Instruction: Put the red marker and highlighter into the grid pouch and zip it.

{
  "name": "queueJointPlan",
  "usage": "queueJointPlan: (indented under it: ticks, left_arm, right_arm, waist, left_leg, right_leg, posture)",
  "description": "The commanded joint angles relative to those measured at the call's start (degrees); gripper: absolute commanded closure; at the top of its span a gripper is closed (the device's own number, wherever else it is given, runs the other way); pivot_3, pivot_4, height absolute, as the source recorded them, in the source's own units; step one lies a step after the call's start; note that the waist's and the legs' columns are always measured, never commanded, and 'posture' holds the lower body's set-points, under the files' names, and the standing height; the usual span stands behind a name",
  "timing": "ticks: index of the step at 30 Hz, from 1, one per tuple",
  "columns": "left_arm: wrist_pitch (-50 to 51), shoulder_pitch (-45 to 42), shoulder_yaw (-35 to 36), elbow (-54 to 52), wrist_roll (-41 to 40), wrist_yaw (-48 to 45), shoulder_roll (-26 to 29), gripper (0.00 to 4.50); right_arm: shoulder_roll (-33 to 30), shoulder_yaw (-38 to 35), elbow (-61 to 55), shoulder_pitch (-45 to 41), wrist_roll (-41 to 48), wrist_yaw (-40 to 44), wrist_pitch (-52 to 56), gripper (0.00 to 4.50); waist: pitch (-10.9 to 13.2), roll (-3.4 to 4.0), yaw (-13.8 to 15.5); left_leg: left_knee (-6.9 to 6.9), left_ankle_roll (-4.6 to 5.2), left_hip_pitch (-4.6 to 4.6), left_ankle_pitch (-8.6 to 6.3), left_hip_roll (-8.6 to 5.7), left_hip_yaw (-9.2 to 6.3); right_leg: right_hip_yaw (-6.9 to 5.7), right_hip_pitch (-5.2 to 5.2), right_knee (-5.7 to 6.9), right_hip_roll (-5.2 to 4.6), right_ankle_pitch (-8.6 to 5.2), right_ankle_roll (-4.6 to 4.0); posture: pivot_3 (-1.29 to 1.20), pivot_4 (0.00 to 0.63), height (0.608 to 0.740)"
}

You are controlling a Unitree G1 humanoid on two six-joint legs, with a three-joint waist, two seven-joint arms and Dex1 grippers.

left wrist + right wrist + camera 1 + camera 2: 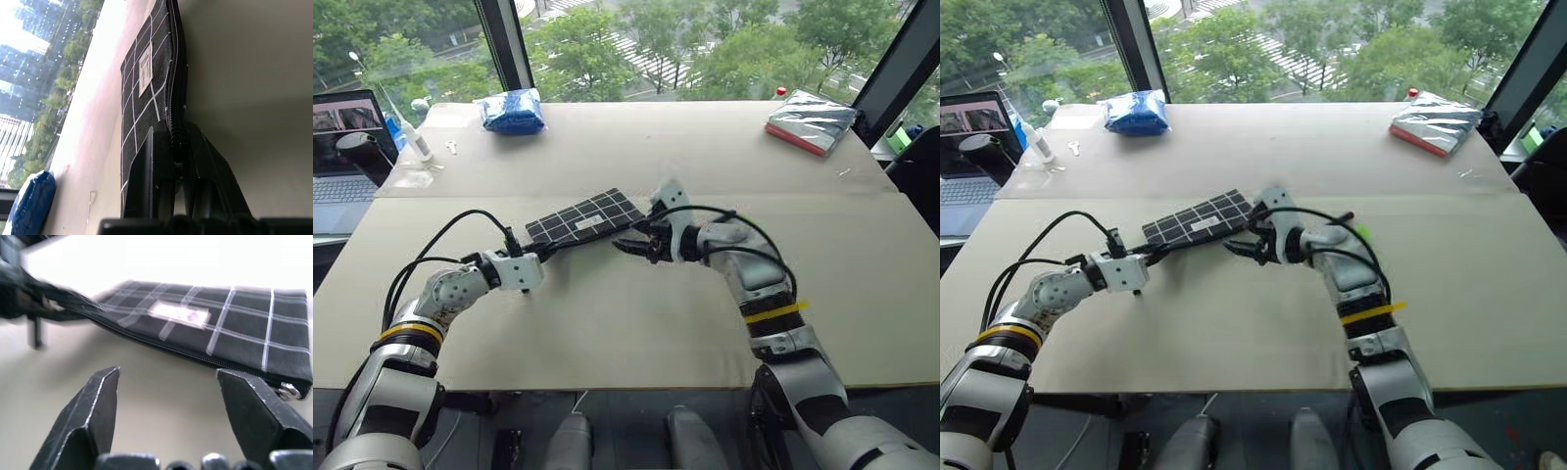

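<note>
Two tools are meeting over the middle of the pale counter (607, 323) in front of you. Your left tool (545, 252) is reaching in from the left, and its black fingers (156, 166) are pressed together on the near-left corner of the grid pouch (587, 216), pinching the fabric right at the zipper edge. The pouch, black with white grid lines and a small white label, is sitting near the counter's centre, and it is tilting, with the pinched corner raised. Its zipper is looking closed along the edge you can see.

Your right tool (628, 247) is hovering just beside the pouch's near-right end, and its two fingers (100, 406) are standing wide apart with nothing between them. They are pointing toward the pouch's zipper side without touching it.

Farther back, a blue plastic bag (512, 111) is lying near the counter's far-left edge, and a silver packet with a red edge (811, 122) is lying at the far right. Both are sitting well apart from the pouch. An open laptop (342, 147) is standing off the counter's left side.
</note>
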Motion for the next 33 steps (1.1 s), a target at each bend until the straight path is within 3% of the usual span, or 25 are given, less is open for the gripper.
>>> queueJointPlan:
  ticks: [1, 8, 13, 33]
  left_arm:
    - [8.9, 4.2, 5.5, -9.1, -7.9, -1.4, -0.8, 4.50]
    - [17.0, 12.5, 8.1, -23.8, -9.4, -2.2, -1.0, 4.50]
    - [21.6, 17.3, 8.2, -33.9, -10.8, -3.1, -2.5, 4.50]
    - [25.4, 22.0, 9.7, -39.8, -8.8, -0.7, -5.1, 4.50]
  right_arm:
    - [-5.3, -2.1, -5.7, 1.5, 0.5, -1.2, 1.5, 1.07]
    - [-5.5, 2.3, -0.6, 2.7, -5.4, -8.3, -2.9, 1.07]
    - [-0.9, 3.2, 8.1, -2.7, -8.0, -13.9, -5.9, 1.07]
    - [2.9, 5.3, 22.5, -7.0, -12.4, -16.5, -11.9, 1.07]
  waist:
    - [0.0, -0.01, 0.0]
    - [0.0, -0.03, -1.2]
    - [0.0, -0.03, -2.0]
    - [0.0, -0.03, -2.3]
  left_leg:
    - [0.01, 0.00, 0.00, 0.00, -0.01, 0.00]
    - [-0.06, -0.03, -0.23, 0.03, 0.00, 0.04]
    - [-0.10, -0.04, -0.30, 0.06, 0.00, 0.07]
    - [-0.10, -0.05, -0.31, 0.07, -0.04, 0.06]
  right_leg:
    - [0.00, 0.00, -0.02, 0.00, 0.00, 0.00]
    - [0.06, -0.43, 0.11, 0.00, 0.01, -0.02]
    - [0.09, -0.58, 0.19, -0.01, 0.02, -0.04]
    - [0.07, -0.57, 0.17, -0.05, 0.03, -0.05]
  posture:
    - [0.00, 0.150, 0.740]
    - [0.00, 0.150, 0.740]
    - [0.00, 0.150, 0.740]
    - [0.00, 0.150, 0.740]
